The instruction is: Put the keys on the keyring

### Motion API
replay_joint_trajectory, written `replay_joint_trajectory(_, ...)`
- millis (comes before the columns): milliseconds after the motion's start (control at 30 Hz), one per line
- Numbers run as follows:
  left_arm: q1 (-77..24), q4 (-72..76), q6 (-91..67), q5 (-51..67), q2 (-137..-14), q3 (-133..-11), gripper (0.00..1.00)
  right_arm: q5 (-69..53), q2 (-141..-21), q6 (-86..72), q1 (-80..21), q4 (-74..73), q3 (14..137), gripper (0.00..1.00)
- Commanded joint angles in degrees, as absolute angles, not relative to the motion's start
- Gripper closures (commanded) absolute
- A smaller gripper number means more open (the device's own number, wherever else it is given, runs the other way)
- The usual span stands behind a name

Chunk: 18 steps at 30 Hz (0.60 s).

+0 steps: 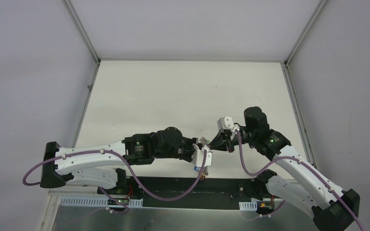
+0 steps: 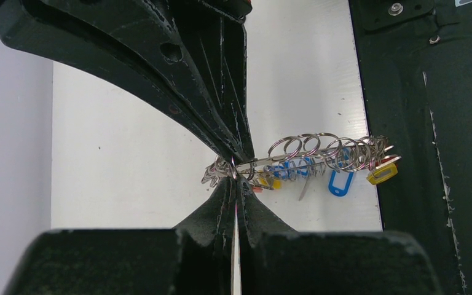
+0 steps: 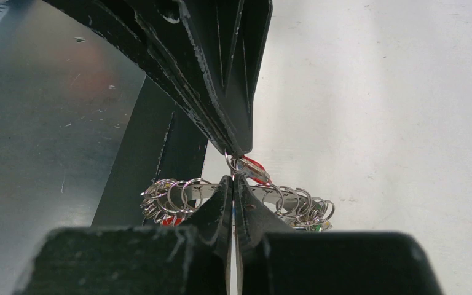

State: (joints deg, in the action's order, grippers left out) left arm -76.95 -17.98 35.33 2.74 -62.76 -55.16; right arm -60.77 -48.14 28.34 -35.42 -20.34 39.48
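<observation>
White table, matte and bare, fills the overhead view, boxed in by pale grey walls with metal posts at the far corners. A black strip runs along the near edge at 6 o'clock. Both arms reach inward and meet just below the centre. The left gripper comes in from 9 o'clock and the right gripper from 3 o'clock. The keyring is only a small glinting clump between their tips, and no detail can be made out.

Left wrist view gives that detail. The left gripper has its jaws pressed together on the keyring, between its ends. The keyring stretches away toward 3 o'clock as a row of wire loops above the table. A blue tag and a yellow tag hang from it. A bunch of small wire loops sticks out at 9 o'clock of the fingertips.

Right wrist view looks from the other side, with a scuffed metal sheet at 9 o'clock and the table at 3 o'clock. The right gripper is closed tight on a small wire loop carrying the red key. The red key sits just at 4 o'clock of the tips. The keyring lies crosswise right beneath it, at 6 o'clock; whether the two touch is unclear.
</observation>
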Motion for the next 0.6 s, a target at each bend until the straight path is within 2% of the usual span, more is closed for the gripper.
replay_joint_trajectory(0, -78.30, -17.73, 34.81, 1.38, -61.35, -56.08, 1.00, -61.05, -46.93, 27.91, -35.59, -15.78, 40.35, 1.00)
replay_joint_trajectory(567, -78.95, -19.88, 34.20, -1.20, -61.61, -55.09, 1.00, -61.33, -46.85, 27.94, -35.60, -15.72, 40.26, 1.00)
